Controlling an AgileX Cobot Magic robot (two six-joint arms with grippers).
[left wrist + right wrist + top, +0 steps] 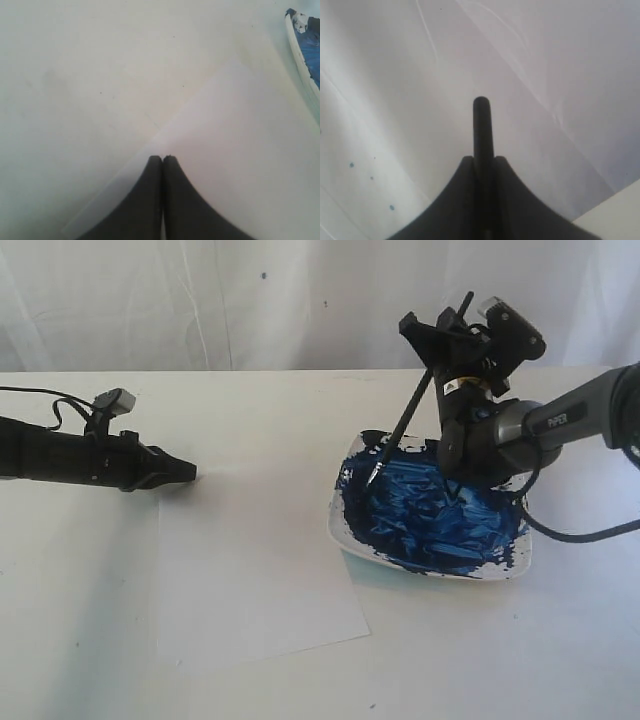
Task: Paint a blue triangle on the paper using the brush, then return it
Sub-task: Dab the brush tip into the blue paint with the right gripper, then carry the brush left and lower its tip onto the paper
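While the right arm (556, 420) reaches in over a shallow white dish (336, 525) smeared thickly with blue paint, its jaws are clamped on the black handle of the brush (405, 420). The brush stands tilted. Its handle end leans up toward the white curtain (200, 300) behind, and its tip is down in the paint in the left part of the dish.

Seen from the right wrist, the jaws press on both sides of the brush (481, 125), and its rounded handle end sticks out past them against the curtain (545, 60).

The paper (250, 570), plain white, lies flat on the white surface (80, 640) just beside the dish, on its left. Whether the two touch cannot be told.

The left arm (80, 455) lies low at the left of the scene, well apart from the dish. Its jaws are pressed together, and their tips are at the far left edge of the paper.

From the left wrist, the joined jaws point across a corner of the paper (240, 150), with the bare surface (75, 75) beyond. The rim of the dish (300, 50) shows at one corner of that view.
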